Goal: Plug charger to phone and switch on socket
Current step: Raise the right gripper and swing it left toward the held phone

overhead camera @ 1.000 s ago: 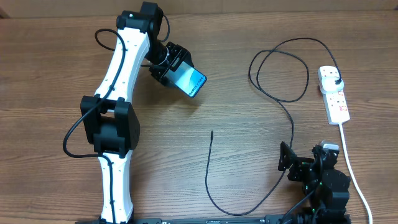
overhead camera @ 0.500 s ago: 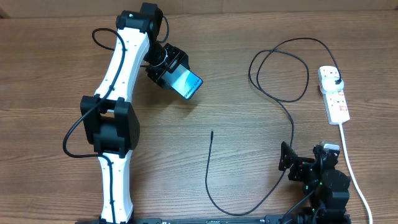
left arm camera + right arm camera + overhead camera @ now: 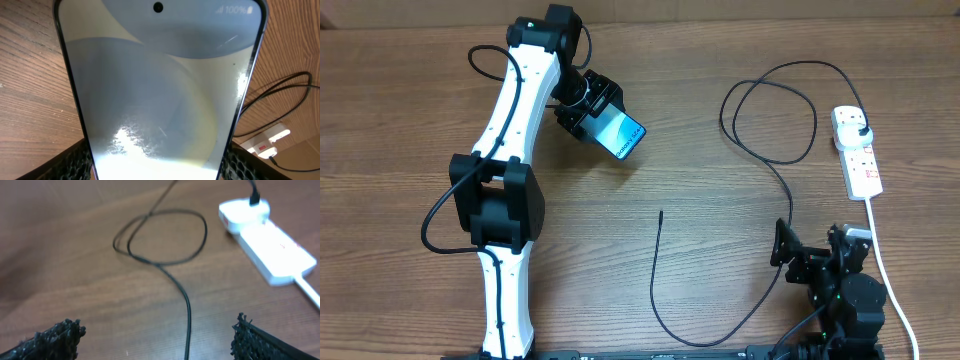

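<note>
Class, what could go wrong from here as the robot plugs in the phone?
The phone, gripped at one end by the left gripper, might slip when the connector is pushed in. The charger tip lies flat and thin, hard to pinch. Its cable runs beside the open right gripper and could snag.

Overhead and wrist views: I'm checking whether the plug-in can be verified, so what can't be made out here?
Slim blue-screened smartphone: lower end cut off by the bottom edge in the left wrist view; overhead, the left end effector covers the end it holds.
White power strip: blurred in the right wrist view, too small overhead; switch positions unreadable.
Thin black charger cable: loose tip too small overhead, outside both wrist views.
</note>
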Tool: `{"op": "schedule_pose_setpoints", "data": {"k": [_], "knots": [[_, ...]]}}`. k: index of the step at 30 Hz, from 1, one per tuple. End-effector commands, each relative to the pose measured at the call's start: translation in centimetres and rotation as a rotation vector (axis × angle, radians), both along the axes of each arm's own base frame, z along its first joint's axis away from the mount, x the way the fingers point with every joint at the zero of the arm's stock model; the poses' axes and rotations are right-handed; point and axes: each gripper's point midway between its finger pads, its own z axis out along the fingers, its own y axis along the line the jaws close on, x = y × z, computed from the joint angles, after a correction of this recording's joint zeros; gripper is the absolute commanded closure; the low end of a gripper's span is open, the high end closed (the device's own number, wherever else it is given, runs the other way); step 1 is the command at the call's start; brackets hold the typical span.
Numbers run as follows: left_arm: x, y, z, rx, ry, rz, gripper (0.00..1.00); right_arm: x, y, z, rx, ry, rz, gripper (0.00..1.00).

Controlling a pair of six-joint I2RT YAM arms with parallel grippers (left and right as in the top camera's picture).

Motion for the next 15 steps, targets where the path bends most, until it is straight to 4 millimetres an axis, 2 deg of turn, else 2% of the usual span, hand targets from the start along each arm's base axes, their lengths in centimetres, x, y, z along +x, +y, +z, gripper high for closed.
{"op": "schedule_pose_setpoints", "data": {"k": [1,9,15], "knots": [[0.5,-0.3,0.9,-0.009,-0.038,-0.02,0.96,0.5,0.1,1.3,0.047,-0.063,-0.015,0.0],[0.5,-0.3,0.9,-0.009,-0.038,-0.02,0.96,0.5,0.9,2.3,0.067,-0.089,0.032,0.0],[0.5,-0.3,0.9,-0.009,-0.038,-0.02,0.96,0.2,0.9,6.0,0.062,-0.146,0.035,0.0]]}}
